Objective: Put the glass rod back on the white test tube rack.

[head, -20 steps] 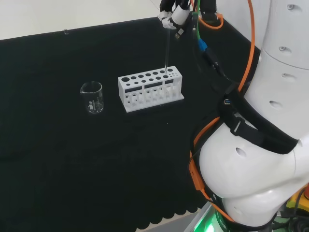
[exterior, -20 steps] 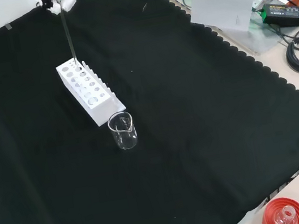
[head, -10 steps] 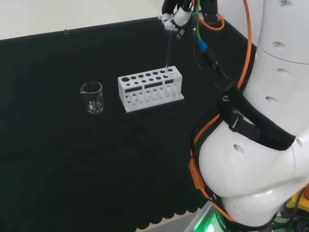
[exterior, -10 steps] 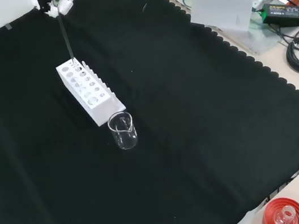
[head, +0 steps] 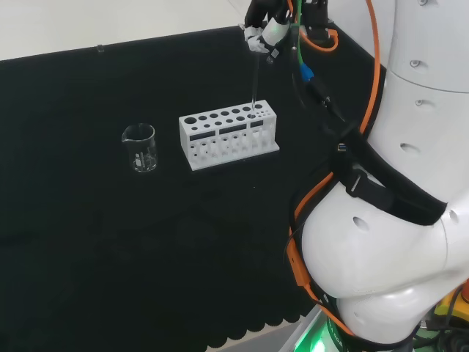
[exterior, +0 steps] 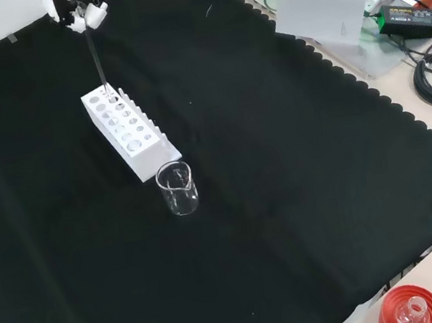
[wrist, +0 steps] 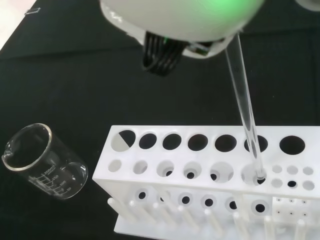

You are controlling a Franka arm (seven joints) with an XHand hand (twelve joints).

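Glass rod (head: 253,81) upright, top pinched in hand (head: 262,28), tip in white rack (head: 229,133) hole

The hand (wrist: 180,20) is a blurred white mass in the wrist view, hiding the top of the glass rod (wrist: 245,107); its grip cannot be told.

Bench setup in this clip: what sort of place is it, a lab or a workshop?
Most likely a robotics lab staged as a chemistry bench: a white test tube rack, a clear beaker and a glass rod on black cloth, with cables and electronics at the edge.
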